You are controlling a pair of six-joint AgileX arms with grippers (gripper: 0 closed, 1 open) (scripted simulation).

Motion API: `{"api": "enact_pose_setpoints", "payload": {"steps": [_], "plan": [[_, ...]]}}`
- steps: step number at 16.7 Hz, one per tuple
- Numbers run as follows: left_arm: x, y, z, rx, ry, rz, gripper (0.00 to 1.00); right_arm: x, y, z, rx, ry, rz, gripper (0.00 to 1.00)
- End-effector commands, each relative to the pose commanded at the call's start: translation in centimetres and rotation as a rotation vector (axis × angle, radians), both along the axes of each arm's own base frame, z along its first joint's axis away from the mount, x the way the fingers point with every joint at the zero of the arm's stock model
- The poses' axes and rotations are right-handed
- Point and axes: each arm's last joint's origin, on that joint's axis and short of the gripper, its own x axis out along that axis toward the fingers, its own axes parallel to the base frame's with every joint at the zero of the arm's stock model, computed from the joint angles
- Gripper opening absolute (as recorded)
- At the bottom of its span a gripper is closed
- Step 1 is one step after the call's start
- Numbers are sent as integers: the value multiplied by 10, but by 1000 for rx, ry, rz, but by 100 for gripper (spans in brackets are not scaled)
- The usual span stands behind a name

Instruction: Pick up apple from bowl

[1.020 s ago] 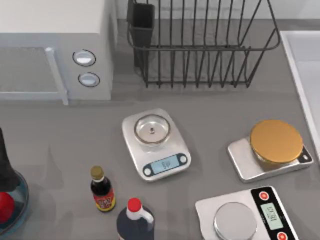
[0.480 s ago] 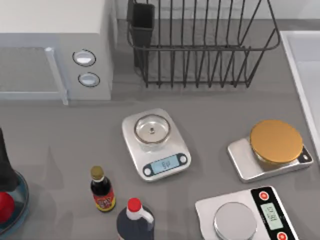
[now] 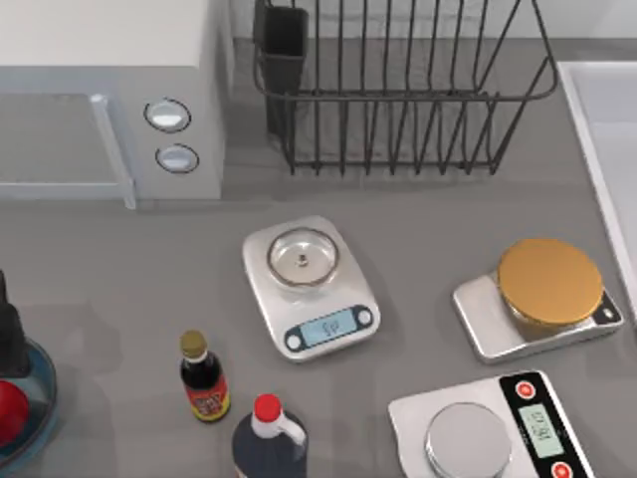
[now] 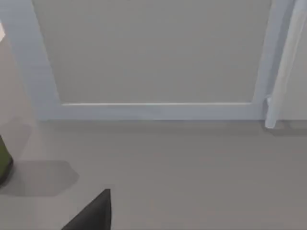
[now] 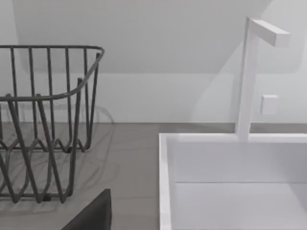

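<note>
The red apple [image 3: 8, 410] lies in the blue glass bowl [image 3: 40, 393] at the table's front left corner, both cut off by the top view's left edge. My left gripper [image 3: 10, 334] is a dark shape at that edge, just behind and above the bowl and close over the apple. Whether it touches the apple cannot be told. A dark tip of the left gripper [image 4: 93, 215] shows in the left wrist view, facing the microwave door [image 4: 153, 52]. My right gripper [image 5: 93, 215] is parked off to the right, facing the sink.
A microwave [image 3: 109, 90] stands at the back left and a wire dish rack [image 3: 398, 90] behind the middle. Three kitchen scales [image 3: 309, 289] [image 3: 542, 299] [image 3: 493, 428] and two dark bottles [image 3: 204, 378] [image 3: 269, 438] stand on the table. A white sink [image 5: 235, 182] lies at the right.
The dark shape of my left gripper has shortened and drawn slightly toward the front left edge. The apple and bowl have not moved.
</note>
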Motion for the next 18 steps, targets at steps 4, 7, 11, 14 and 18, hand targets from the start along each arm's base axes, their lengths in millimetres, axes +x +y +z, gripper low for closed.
{"api": "enact_pose_setpoints", "payload": {"steps": [4,7,11,14,18], "plan": [[25,6,15,13,397,14,100,0,0,0,0,0,0,100],[51,13,19,8,705,13,100,0,0,0,0,0,0,100],[83,23,16,-15,1042,0,100,0,0,0,0,0,0,100],[99,28,14,-30,1188,-10,100,0,0,0,0,0,0,100],[103,30,13,-35,1227,-13,100,0,0,0,0,0,0,100]]}}
